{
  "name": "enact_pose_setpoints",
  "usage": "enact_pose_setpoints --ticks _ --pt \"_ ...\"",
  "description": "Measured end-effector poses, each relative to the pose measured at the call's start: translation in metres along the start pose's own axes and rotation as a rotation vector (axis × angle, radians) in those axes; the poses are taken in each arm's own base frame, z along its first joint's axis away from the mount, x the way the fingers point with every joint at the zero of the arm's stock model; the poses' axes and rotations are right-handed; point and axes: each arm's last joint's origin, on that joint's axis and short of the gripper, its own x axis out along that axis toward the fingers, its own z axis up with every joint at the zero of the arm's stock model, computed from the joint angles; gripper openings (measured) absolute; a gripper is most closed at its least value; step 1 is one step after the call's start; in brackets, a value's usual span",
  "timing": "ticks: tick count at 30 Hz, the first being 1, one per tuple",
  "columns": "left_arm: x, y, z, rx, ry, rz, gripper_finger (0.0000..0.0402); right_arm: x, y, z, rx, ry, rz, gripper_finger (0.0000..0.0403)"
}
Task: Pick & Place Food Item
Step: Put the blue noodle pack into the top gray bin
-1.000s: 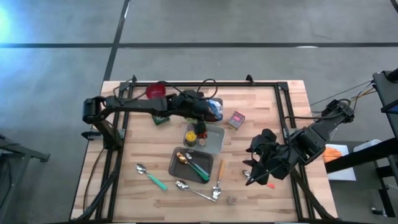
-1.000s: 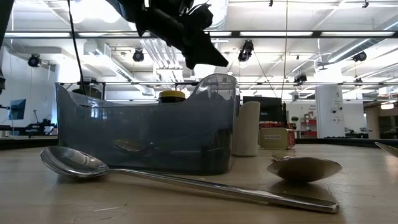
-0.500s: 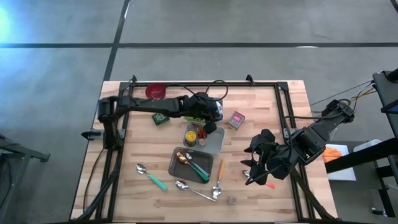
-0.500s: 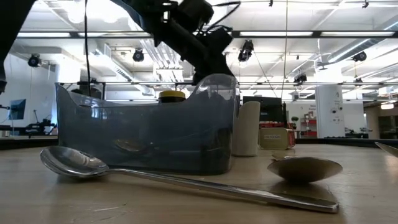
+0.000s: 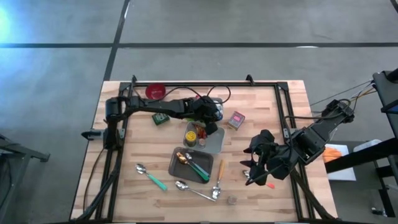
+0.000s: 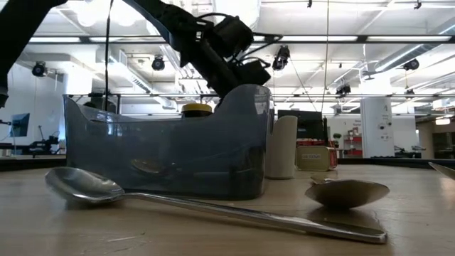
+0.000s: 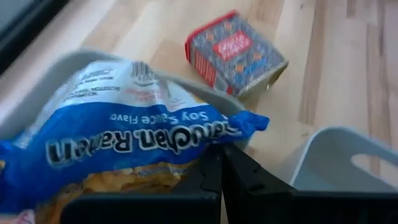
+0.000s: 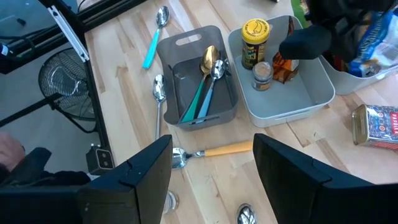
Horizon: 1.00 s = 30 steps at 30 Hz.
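High view: my left arm reaches across the back of the worktop [image 5: 261,106], my right arm waits at the right edge.
Red bowl [image 5: 155,91]: back left corner, beside my left arm.
Teal spoon [image 5: 149,175]: front left, lying on bare wood.
Dark tray [image 5: 175,169]: front middle, holding a gold spoon and a teal-handled one.
Light tray [image 5: 217,142]: just behind the dark tray, with a yellow-lidded jar [image 5: 190,133] and small bottles inside.
Left fingers [image 5: 213,116]: pressed together over the ramen pack [image 7: 124,149], just above the light tray's back edge.
Ramen pack: blue and white, sitting in a pale bowl [image 7: 74,65] at the back, not held by me.
Red box [image 5: 236,119]: right of the ramen, on the wood, apart from it.
Wooden spoon [image 5: 219,179]: right of the dark tray.
Right fingers [image 5: 256,172]: spread, holding nothing, above the front right of the worktop.
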Motion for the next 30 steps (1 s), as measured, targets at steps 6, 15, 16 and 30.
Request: enact_pose_setpoints --ticks 6,15,16,30 --pt "-0.001 0.012 0.000 -0.060 0.018 0.025 0.0001 0.000 0.000 0.000 0.001 0.001 0.001 0.0221" --pt "0.000 0.034 -0.006 -0.216 0.076 0.068 0.0000 0.000 0.000 0.000 0.009 0.001 0.002 0.0221" --pt "0.000 0.034 -0.005 -0.217 0.077 0.059 0.0000 0.000 0.000 0.000 0.009 0.001 0.002 0.0221" --pt "-0.026 0.022 0.009 -0.215 0.057 -0.200 0.0001 0.000 0.000 0.000 0.023 0.004 0.003 0.0221"
